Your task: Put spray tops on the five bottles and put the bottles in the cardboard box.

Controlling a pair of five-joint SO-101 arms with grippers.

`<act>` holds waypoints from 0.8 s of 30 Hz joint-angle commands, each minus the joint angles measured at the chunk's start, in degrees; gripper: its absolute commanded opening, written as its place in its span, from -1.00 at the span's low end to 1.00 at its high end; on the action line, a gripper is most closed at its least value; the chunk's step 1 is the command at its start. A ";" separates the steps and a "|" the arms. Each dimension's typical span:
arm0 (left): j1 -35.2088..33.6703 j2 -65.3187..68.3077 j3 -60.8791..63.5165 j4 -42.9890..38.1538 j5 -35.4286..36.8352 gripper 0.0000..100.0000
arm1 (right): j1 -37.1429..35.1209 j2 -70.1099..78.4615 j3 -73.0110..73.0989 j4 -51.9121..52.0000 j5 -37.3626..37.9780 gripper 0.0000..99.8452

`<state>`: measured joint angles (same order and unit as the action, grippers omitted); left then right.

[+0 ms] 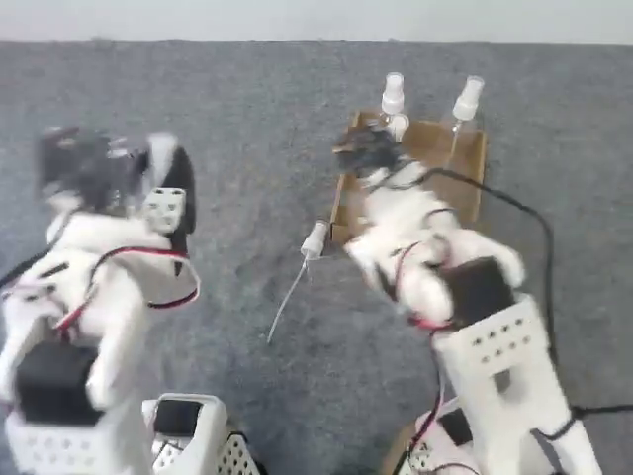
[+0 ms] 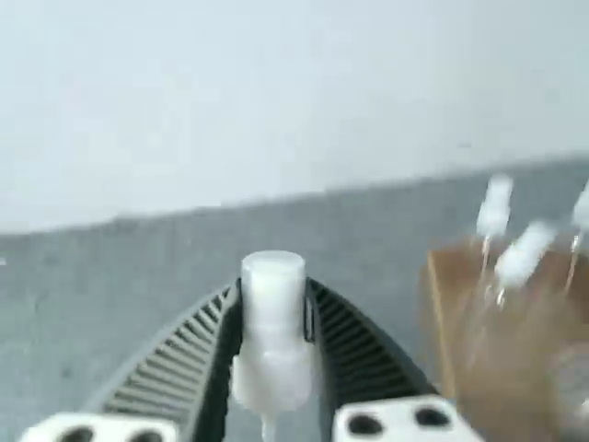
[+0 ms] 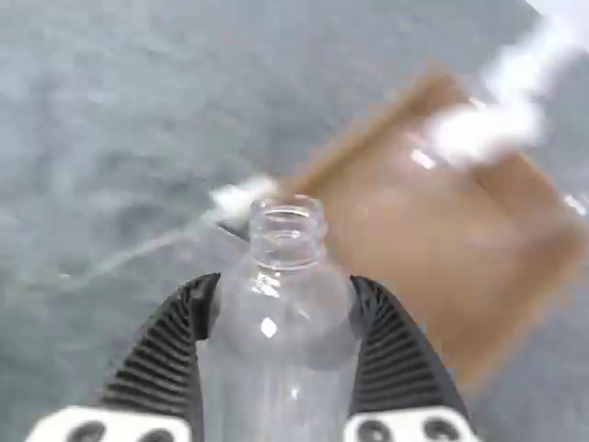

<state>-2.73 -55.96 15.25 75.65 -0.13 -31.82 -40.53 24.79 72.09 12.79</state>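
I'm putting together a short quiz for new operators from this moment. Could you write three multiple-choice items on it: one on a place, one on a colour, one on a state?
1. Where does the loose spray top lie relative to the cardboard box?
A) inside it
B) on the carpet beside it
C) balanced on its rim

2. What colour is the spray top in the left gripper?
A) black
B) red
C) white

3. In what state is the bottle in the right gripper?
A) neck open, no top on it
B) fitted with a top
C) lying flat on the carpet

Answers:
1 B: the high view shows it on the carpet against the box's outer wall.
2 C: it shows white between the dark fingers.
3 A: the right wrist view looks into its bare, open neck.
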 commanded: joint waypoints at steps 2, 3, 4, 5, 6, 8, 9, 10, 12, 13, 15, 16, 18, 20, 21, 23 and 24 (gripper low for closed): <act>0.00 -1.14 -8.92 0.00 6.77 -0.98 | -6.99 1.27 5.54 -9.54 -2.99 -0.99; 0.00 -1.14 -9.71 -0.09 8.09 -0.98 | -7.87 1.27 7.82 -11.91 -2.99 -0.99; 0.18 -1.14 -10.33 -0.18 9.41 -0.98 | -8.75 1.19 10.02 -14.29 -2.90 -0.99; 0.26 -1.14 -10.77 -0.35 10.55 -0.98 | -9.36 1.19 11.78 -16.31 -2.90 -0.99; 0.26 -1.14 -10.86 -1.14 11.87 -0.98 | -10.15 1.10 13.45 -18.33 -2.90 -0.98; 0.18 -1.14 -10.86 -2.99 14.77 -0.98 | -11.74 1.10 16.09 -22.64 -2.90 -0.98; 0.00 -1.14 -10.77 -3.87 16.09 -0.98 | -12.26 1.10 17.05 -24.13 -2.90 -0.98; 0.00 -1.14 -10.68 -4.48 17.14 -0.98 | -12.70 1.10 17.76 -25.36 -2.90 -0.99; 0.00 -1.14 -10.68 -5.27 18.46 -0.98 | -14.37 1.10 18.55 -27.21 -2.90 -0.99; 0.00 -1.14 -10.68 -5.36 18.81 -0.98 | -15.34 1.10 18.99 -27.82 -3.16 -0.99; 0.00 -0.79 -10.68 -5.36 19.60 -0.98 | -17.45 1.10 20.40 -29.32 -3.34 -0.99; 0.00 -0.70 -10.59 -5.36 20.04 -0.98 | -18.59 1.10 21.19 -30.46 -3.43 -0.99; 0.00 -0.62 -9.80 -6.68 21.27 -0.98 | -20.18 0.84 22.86 -33.63 -3.43 -0.99; 0.00 -1.05 -6.99 -10.55 22.15 -0.98 | -21.14 -0.84 25.32 -37.05 -3.43 -0.99; 0.00 -1.05 -5.49 -12.13 22.15 -0.98 | -21.32 -2.15 26.81 -38.64 -3.43 -0.99; 0.00 -1.05 -2.77 -14.15 22.33 -0.98 | -21.23 -5.41 29.98 -41.19 -3.43 -0.99; 0.35 -1.05 -1.63 -14.68 22.33 -0.98 | -21.14 -7.08 31.47 -42.07 -3.43 -0.99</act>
<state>-2.64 -56.92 10.07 65.45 21.14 -52.57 -41.76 54.68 33.93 10.15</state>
